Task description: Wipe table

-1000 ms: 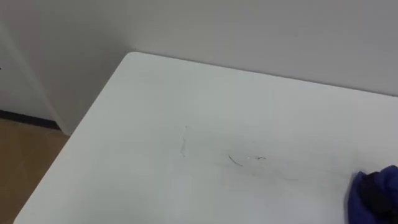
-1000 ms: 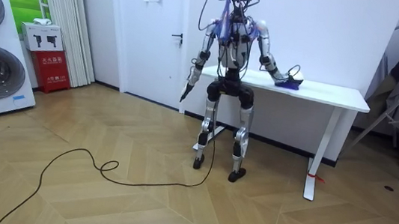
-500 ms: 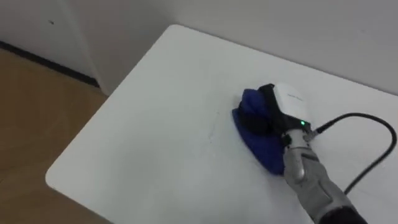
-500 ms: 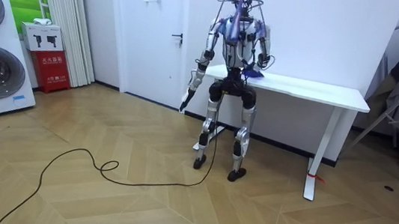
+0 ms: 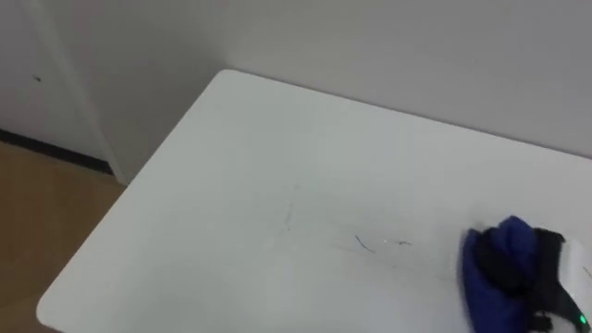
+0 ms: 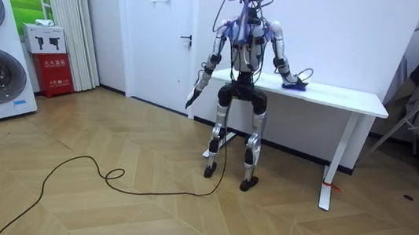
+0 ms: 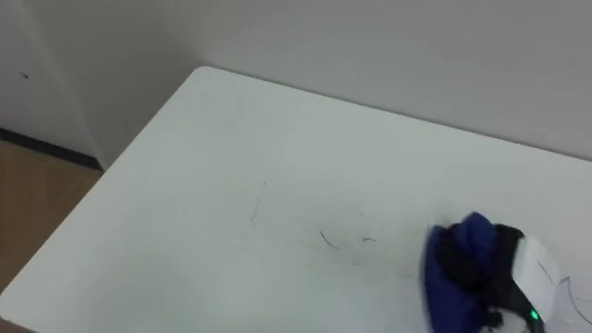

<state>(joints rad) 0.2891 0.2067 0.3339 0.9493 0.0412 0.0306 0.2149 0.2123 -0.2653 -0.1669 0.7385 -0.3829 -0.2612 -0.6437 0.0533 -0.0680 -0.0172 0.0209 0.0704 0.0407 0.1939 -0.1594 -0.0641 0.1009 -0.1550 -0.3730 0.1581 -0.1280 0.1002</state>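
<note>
- White rectangular bench stood against the pale wall. The robot stood at its end on the room view's left, facing the wall, with its right arm reached out along the top.
- Progress, as a judgement: wiping was under way but not finished. Most of the surface in view looked plain white and dry. There was no telling from its look which parts had been passed over.
- Bunched blue cloth lay on the bench top toward the robot's right, well in from the far edge and nearer the front. It was heaped up, not spread flat.
- Right hand sat directly on the cloth, its dark fingers bent down over the heap and apparently clamped on it. The cloth stuck out ahead of the fingers, on their left side, toward the middle of the bench.
- Left hand hung beside the hip, off the bench; too small to tell its state.
- Thin dark scribble marks showed near mid-bench, not yet wiped off, just left of the cloth and apart from it. A fainter line lay further left.
- Left to do, by my reading: carry the cloth leftward across both marks, then over the left half.
</note>
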